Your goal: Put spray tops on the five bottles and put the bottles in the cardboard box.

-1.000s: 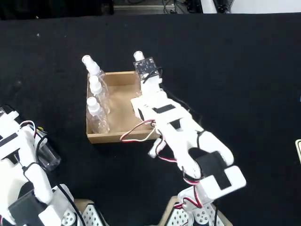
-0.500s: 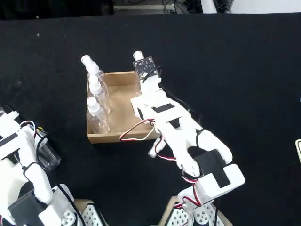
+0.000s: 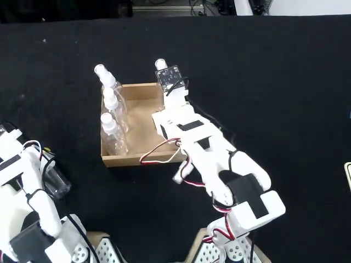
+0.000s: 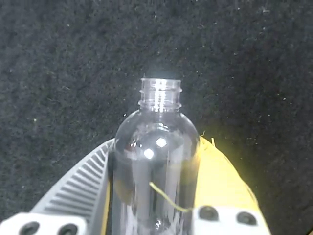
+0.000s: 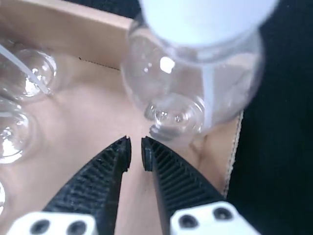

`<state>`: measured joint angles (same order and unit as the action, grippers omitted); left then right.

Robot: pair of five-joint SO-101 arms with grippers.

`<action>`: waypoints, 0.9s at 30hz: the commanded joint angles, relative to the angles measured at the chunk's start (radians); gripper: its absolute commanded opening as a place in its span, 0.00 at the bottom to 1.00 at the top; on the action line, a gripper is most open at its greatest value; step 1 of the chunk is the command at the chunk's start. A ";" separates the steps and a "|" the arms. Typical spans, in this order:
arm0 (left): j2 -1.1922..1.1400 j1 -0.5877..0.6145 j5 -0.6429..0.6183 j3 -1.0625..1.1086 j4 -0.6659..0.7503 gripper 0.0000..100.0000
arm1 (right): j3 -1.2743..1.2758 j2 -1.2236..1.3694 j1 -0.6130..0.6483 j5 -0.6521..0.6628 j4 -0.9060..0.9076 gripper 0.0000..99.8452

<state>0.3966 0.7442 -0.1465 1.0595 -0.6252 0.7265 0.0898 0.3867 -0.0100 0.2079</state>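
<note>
The right hand (image 5: 136,147) hangs over the cardboard box (image 3: 131,159), its fingers nearly together with only a thin gap and nothing between them. Just past its tips a 4th bottle (image 5: 195,88) with a white spray top (image 5: 205,14) rests its base on the box floor in a corner. 3 capped bottles (image 3: 115,112) stand in a row along the opposite wall. The left hand (image 4: 156,147) sits at the near left of the desk (image 3: 274,82), well apart from the box, clamped on a 5th bottle (image 4: 156,127) with a bare threaded neck
</note>
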 commanded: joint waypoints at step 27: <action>0.026 -0.004 -0.009 -0.030 0.018 0.10 | 0.259 -0.584 0.008 0.006 0.006 0.01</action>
<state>0.3966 0.7442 -0.1465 1.0595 -0.6252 0.9536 -0.3445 0.3897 -0.0100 0.2064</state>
